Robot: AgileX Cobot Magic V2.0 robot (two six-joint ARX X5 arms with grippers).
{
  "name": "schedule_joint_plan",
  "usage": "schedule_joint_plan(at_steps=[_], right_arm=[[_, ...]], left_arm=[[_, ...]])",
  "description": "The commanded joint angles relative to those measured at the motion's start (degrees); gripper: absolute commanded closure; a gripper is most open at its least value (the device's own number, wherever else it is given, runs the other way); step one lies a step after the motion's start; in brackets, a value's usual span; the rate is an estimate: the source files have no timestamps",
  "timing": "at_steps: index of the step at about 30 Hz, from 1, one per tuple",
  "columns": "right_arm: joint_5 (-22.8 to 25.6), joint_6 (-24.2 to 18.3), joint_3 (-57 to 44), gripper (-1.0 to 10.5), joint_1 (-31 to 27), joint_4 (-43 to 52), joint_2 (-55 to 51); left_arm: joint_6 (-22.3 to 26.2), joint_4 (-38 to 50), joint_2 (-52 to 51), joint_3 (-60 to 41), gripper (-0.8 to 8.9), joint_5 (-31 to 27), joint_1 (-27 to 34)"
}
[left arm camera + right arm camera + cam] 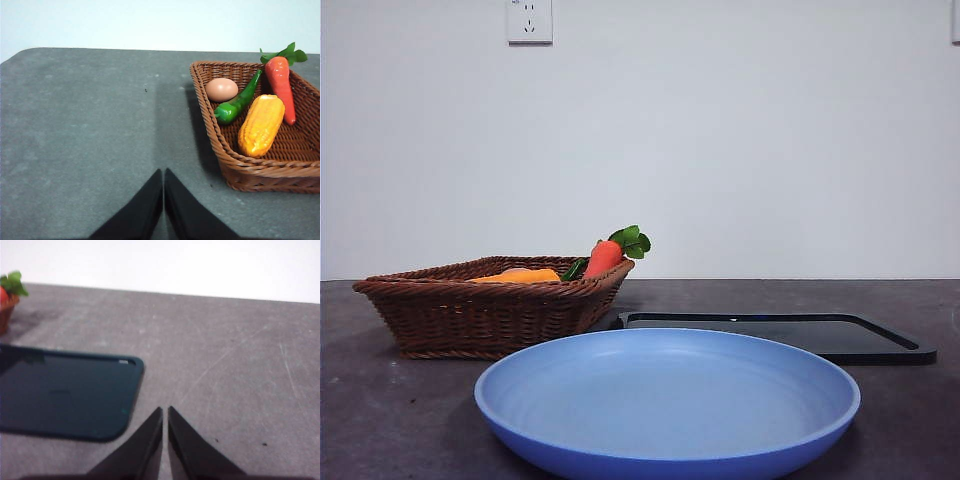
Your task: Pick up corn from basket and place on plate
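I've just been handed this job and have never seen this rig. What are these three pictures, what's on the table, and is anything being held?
It is a two-armed table robot. One picture looks level across the table; the other two come from cameras on each wrist.

Front view: the blue plate nearest, the wicker basket behind it, a flat black tray beside that.

Left wrist view: the left gripper, jaws shut and holding nothing, over bare table beside the basket, which holds the corn, a carrot, a green pepper and an egg.

Right wrist view: the right gripper, also shut and holding nothing, near the tray.

Lab-like: bare wall (740,150), grey table (90,125).
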Motion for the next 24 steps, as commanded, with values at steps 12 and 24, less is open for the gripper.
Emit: schedule_joint_plan(at_steps=[12,24], right_arm=[[-6.05,23.76,0.74,9.4,-0.07,1.29,-0.13],[-10.12,24.68,12.31,9.4,-0.07,-6.6,3.45]], left_arm=[[-20.37,-2.84,0.0,0.85,8.07,3.61,0.15],[-22.49,-9.07,5.01,11.34,8.07,11.45,0.15]])
